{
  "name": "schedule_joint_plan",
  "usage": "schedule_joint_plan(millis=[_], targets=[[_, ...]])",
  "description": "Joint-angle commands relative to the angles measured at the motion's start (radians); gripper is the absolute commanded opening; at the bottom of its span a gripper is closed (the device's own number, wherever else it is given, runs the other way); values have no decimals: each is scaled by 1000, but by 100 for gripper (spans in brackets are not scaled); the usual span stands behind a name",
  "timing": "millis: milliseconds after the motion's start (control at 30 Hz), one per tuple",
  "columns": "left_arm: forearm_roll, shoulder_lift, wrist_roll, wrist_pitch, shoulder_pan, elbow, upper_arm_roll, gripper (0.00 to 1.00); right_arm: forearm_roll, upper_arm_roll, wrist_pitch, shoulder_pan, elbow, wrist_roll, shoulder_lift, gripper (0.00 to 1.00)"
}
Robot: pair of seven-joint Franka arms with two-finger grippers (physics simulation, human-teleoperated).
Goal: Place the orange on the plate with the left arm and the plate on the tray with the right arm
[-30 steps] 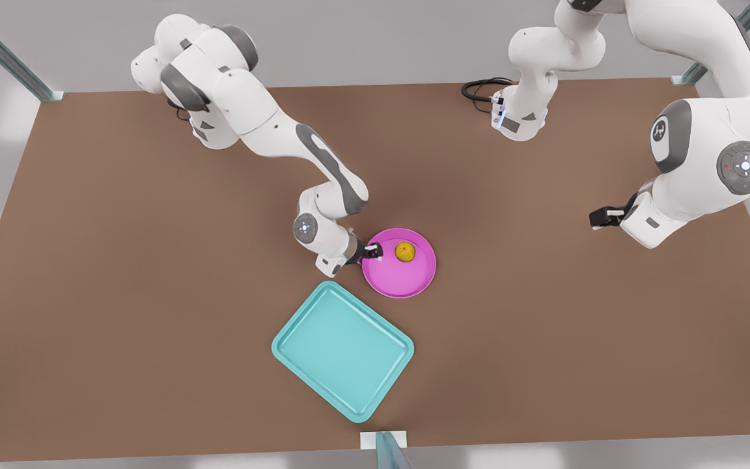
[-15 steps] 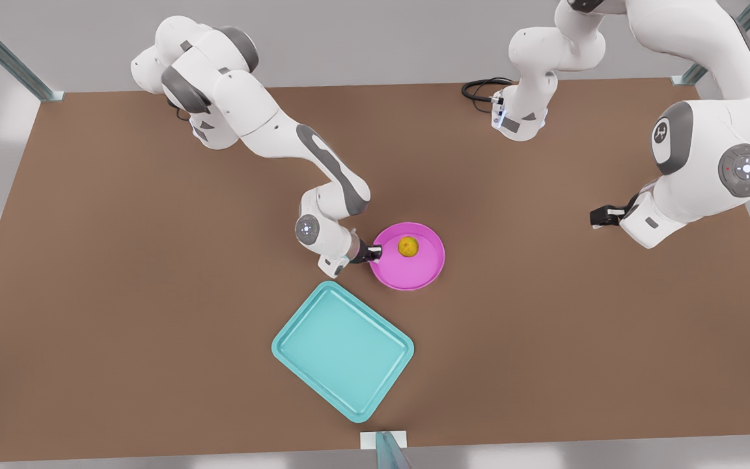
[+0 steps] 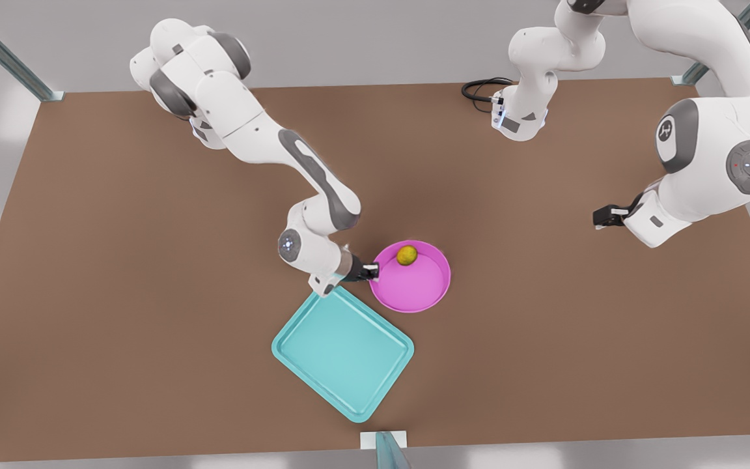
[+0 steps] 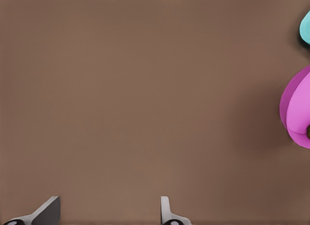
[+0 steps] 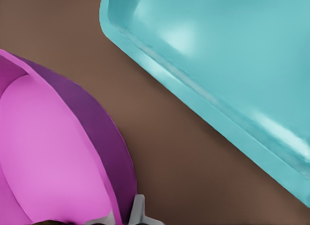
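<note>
- Right pincer (image 3: 371, 271): pinches the rim of the plate (image 3: 414, 286), which hangs tilted just beside the tray (image 3: 342, 348); you level it before carrying it across.
- Orange (image 3: 406, 255): sits near the plate's far rim; move slowly so that it cannot roll off.
- Left pincer (image 3: 603, 217): spread, waiting well apart above the desk (image 3: 121, 260).

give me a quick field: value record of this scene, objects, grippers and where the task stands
orange: lying in the plate, near its rim
plate: pink, tilted, gripped at its rim, beside the tray, not on it
tray: teal, flat on the table
right gripper: shut on the plate's rim
left gripper: open, waiting off to the front view's right above bare table
task stage: orange placed; plate not yet on tray
</note>
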Motion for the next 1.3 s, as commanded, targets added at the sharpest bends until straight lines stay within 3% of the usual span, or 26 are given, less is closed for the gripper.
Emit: schedule_joint_plan(millis=[0,67,267,433,600,633,667,967,1033,1100,1167,1200,1267], targets=[[-3,-1,19,-1,2,1,9,100,-12,-2,-85,-40,25,-12,-2,21],[-3,-1,24,-2,2,-2,20,100,-15,-5,-177,-109,71,-93,1,21],[-5,5,25,2,4,-1,20,100,-81,-8,-211,-231,183,-270,70,21],[-5,7,25,-2,2,-1,21,100,-153,-37,-277,-255,316,-368,146,21],[-5,6,25,-5,2,-1,23,100,-171,-83,-288,-254,347,-451,167,21],[-5,6,25,-5,2,-1,23,100,-171,-83,-288,-255,347,-458,169,31],[-3,6,25,-5,2,-1,23,100,-170,-83,-289,-254,344,-457,167,100],[-3,7,25,-17,2,-1,23,100,-163,-79,-309,-234,323,-449,138,100],[-3,7,25,-17,2,-1,23,100,-341,-247,-752,-165,307,-455,46,100],[-3,9,25,-17,1,-1,23,100,-596,-255,-880,-175,367,-457,-17,100],[-3,9,24,-17,2,-1,23,100,-740,-290,-1194,-165,612,-377,-77,100],[-3,9,25,-17,1,-1,23,100,-763,-301,-1242,-165,631,-377,-136,100],[-3,9,25,-17,1,-1,23,100,-808,-287,-1228,-215,370,-320,-445,100]])
